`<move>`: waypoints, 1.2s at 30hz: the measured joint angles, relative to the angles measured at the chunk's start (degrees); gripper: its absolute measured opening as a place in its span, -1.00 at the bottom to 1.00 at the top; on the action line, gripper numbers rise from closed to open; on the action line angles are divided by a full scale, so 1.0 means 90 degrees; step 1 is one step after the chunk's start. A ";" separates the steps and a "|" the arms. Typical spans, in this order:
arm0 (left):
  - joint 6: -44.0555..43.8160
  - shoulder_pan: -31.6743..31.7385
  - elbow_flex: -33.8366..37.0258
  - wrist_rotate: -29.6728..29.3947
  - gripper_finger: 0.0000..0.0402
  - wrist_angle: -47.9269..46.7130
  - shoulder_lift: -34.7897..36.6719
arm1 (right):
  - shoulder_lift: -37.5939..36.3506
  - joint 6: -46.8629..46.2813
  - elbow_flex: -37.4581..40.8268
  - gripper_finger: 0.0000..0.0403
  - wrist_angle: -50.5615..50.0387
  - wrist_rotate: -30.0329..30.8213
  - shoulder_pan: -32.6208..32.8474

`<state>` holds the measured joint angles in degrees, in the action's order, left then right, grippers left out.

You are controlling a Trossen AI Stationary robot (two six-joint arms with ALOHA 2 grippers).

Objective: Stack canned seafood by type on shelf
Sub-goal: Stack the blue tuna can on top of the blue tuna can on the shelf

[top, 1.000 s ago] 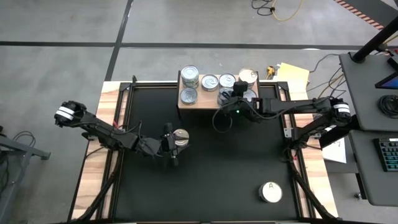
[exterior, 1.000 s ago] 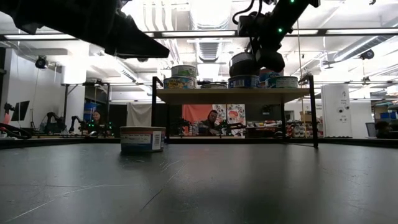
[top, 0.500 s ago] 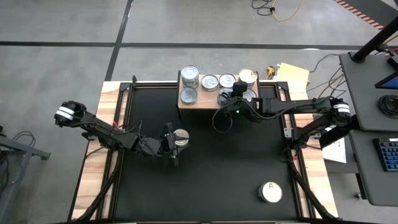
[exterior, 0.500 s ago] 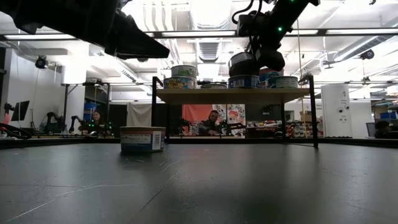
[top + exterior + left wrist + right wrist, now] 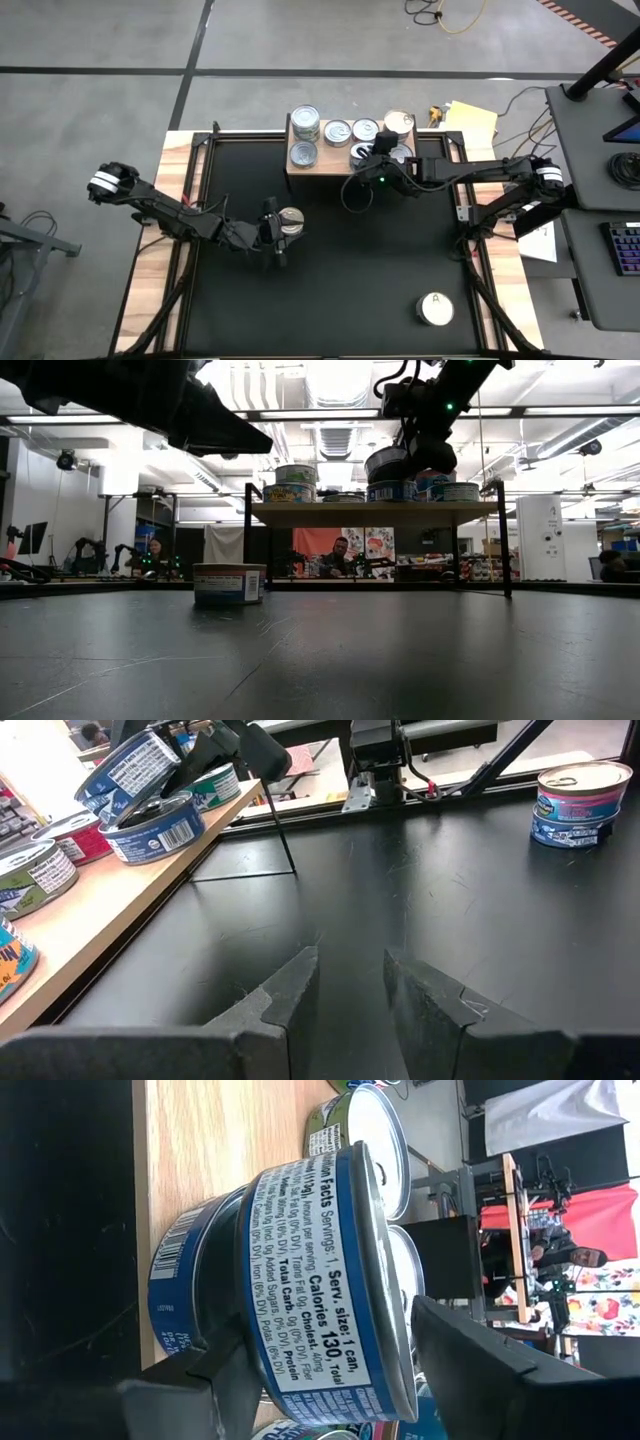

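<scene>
Black tabletop (image 5: 340, 270) carries three tins; right gripper (image 5: 378, 152), fingers apart, straddles a tilted blue can (image 5: 300, 1280).

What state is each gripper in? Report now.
Left gripper: slightly open, holding nothing.
Right gripper: open, fingers either side of the tilted blue can over the shelf.

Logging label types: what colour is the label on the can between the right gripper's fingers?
Blue with white print on the can; clearest in the right wrist view.
</scene>
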<state>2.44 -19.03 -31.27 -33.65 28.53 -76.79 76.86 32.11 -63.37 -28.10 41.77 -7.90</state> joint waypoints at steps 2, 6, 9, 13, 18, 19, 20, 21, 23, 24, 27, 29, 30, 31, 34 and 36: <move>-0.0001 0.0000 0.0000 0.0000 -0.50 0.0000 0.0000 | 0.0000 -0.0063 -0.0009 0.17 -0.0019 0.0001 0.0000; -0.0003 0.0000 0.0000 0.0000 -0.50 0.0000 0.0000 | 0.0000 -0.0157 -0.0098 0.25 -0.0088 0.0001 0.0000; -0.0025 0.0000 0.0000 0.0000 -0.50 0.0000 0.0000 | 0.0000 -0.0282 -0.0214 0.31 -0.0291 0.0001 0.0002; -0.0027 0.0000 0.0000 0.0000 -0.50 0.0002 0.0000 | 0.0000 -0.0534 -0.0353 0.37 -0.0779 -0.0004 0.0002; -0.0027 0.0000 0.0000 0.0000 -0.50 0.0032 0.0000 | -0.0002 -0.0843 -0.0436 0.44 -0.1180 -0.0024 0.0005; -0.0027 0.0000 0.0000 0.0000 -0.50 0.0038 0.0000 | -0.0002 -0.0851 -0.0447 0.45 -0.1237 -0.0024 0.0005; -0.0027 0.0000 0.0000 0.0000 -0.50 0.0036 0.0000 | 0.0000 -0.0856 -0.0453 0.47 -0.1293 -0.0024 0.0005; -0.0027 0.0000 0.0000 0.0000 -0.50 0.0036 0.0000 | 0.0000 -0.0880 -0.0466 0.48 -0.1347 -0.0026 0.0005; -0.0026 0.0000 0.0000 0.0000 -0.50 0.0035 0.0000 | -0.0002 -0.0939 -0.0507 0.50 -0.1381 -0.0028 0.0005; -0.0027 0.0000 0.0000 0.0000 -0.50 0.0034 0.0000 | -0.0001 -0.0956 -0.0532 0.51 -0.1378 -0.0026 0.0005; -0.0027 0.0000 0.0000 0.0000 -0.50 0.0032 0.0000 | -0.0002 -0.1020 -0.0597 0.55 -0.1393 -0.0031 0.0017; -0.0027 0.0000 0.0000 0.0000 -0.50 0.0029 0.0000 | -0.0002 -0.1074 -0.0644 0.57 -0.1379 -0.0089 0.0017; -0.0027 0.0000 0.0000 0.0000 -0.50 0.0026 0.0000 | -0.0002 -0.1091 -0.0660 0.58 -0.1370 -0.0161 0.0017; -0.0027 -0.0002 0.0000 0.0000 -0.50 0.0023 0.0000 | -0.0002 -0.1122 -0.0663 0.59 -0.1369 -0.0197 0.0017; -0.0027 0.0000 0.0000 0.0000 -0.50 0.0022 0.0000 | -0.0002 -0.1288 -0.0663 0.62 -0.1386 -0.0259 0.0017; -0.0027 0.0000 0.0000 0.0000 -0.50 0.0022 0.0000 | -0.0002 -0.1442 -0.0665 0.64 -0.1384 -0.0435 0.0017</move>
<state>2.20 -19.03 -31.27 -33.65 28.73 -76.79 76.84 19.13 -69.36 -40.55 37.85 -7.75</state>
